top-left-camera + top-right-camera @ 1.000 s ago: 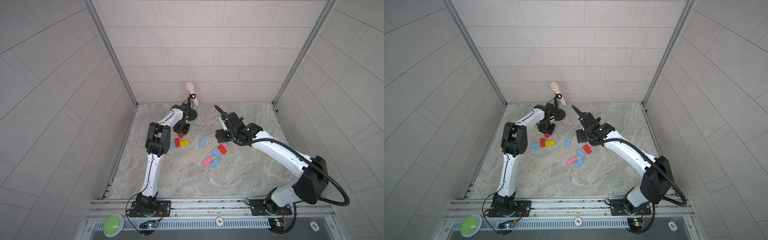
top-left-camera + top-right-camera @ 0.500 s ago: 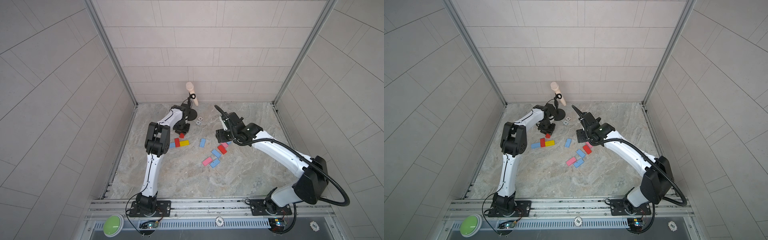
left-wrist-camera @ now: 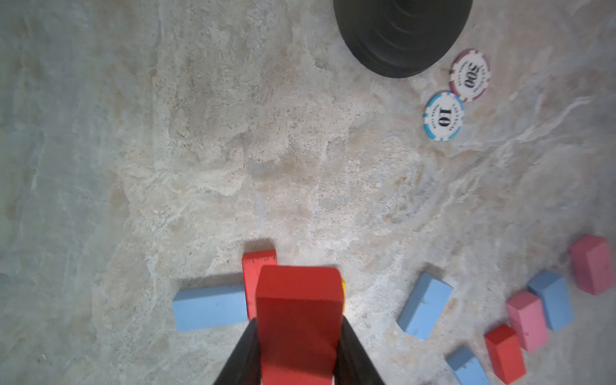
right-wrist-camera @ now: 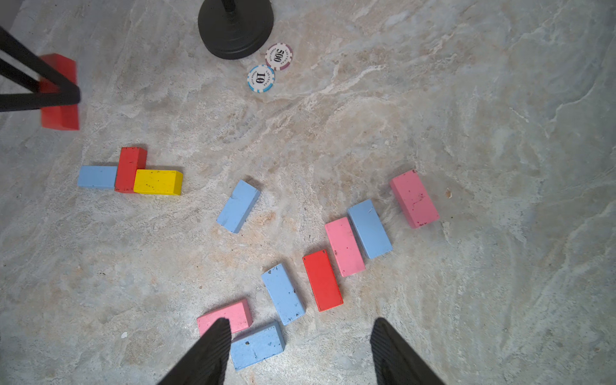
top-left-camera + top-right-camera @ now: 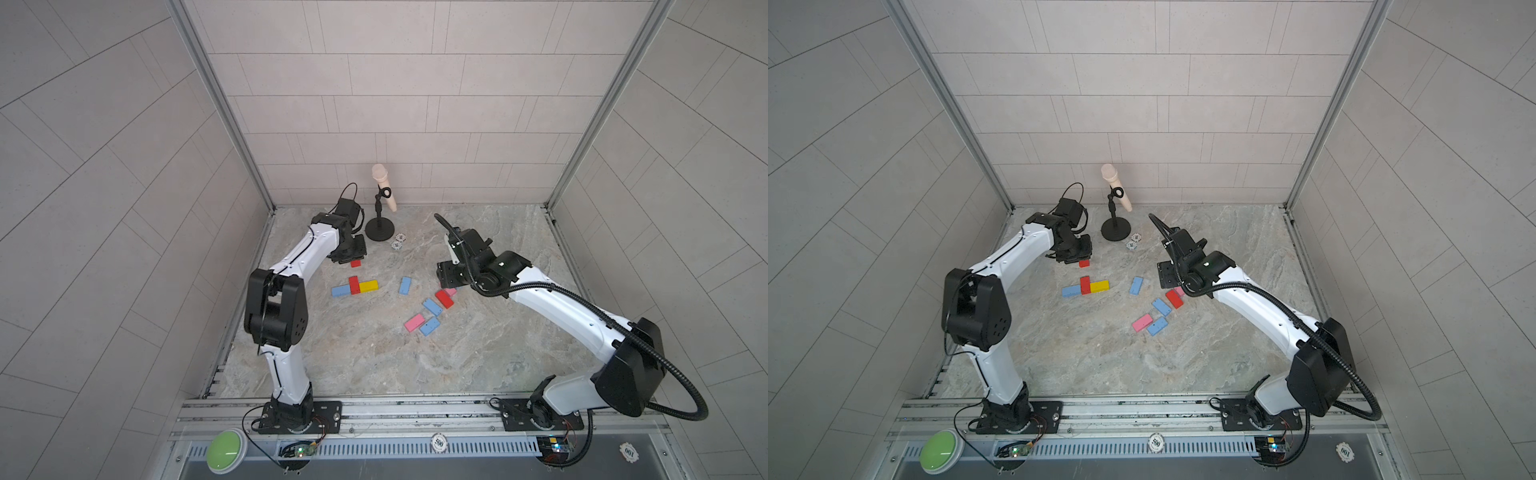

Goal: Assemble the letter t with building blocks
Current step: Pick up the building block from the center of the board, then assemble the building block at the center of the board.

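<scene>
My left gripper (image 3: 298, 321) is shut on a red block (image 3: 298, 300), seen in both top views (image 5: 355, 263) (image 5: 1084, 263) just behind a flat group: a light blue block (image 4: 97, 176), a red block (image 4: 128, 168) and a yellow block (image 4: 158, 182) touching side by side. My right gripper (image 4: 300, 325) is open and holds nothing. It hovers over loose blocks: a pink one (image 4: 225, 316), a blue one (image 4: 256, 345), another blue (image 4: 283, 293), a red one (image 4: 322, 280) and more pink and blue ones beyond.
A black microphone stand base (image 5: 379, 230) with a beige microphone (image 5: 384, 187) stands at the back. Two poker chips (image 4: 270, 66) lie beside it. A single blue block (image 5: 405, 285) lies mid-table. A green button (image 5: 226, 450) sits on the front rail.
The left jaws have narrowed onto the red block. The left arm has visibly shifted, and the blocks on the table lie as before.
</scene>
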You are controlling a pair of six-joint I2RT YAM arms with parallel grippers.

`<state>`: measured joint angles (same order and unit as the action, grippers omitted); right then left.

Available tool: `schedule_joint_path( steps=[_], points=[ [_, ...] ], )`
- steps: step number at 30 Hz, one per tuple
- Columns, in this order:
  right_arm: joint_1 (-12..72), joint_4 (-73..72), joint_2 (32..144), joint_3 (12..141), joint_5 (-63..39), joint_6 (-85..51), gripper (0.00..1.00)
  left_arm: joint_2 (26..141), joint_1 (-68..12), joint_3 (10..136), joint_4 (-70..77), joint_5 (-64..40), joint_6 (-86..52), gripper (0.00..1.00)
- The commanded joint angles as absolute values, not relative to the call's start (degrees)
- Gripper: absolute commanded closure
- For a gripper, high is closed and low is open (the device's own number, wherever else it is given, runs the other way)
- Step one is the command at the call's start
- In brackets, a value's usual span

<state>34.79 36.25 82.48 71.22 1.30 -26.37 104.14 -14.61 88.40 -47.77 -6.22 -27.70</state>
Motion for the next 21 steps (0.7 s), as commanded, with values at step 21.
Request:
schedule_joint_path(
  steps=[21],
  points=[
    [33.4,31.6,81.4,69.4,-0.5,-27.6,0.3,91.4,-25.1,59.1,-41.5,1.0,-45.2,0.92]
  ],
)
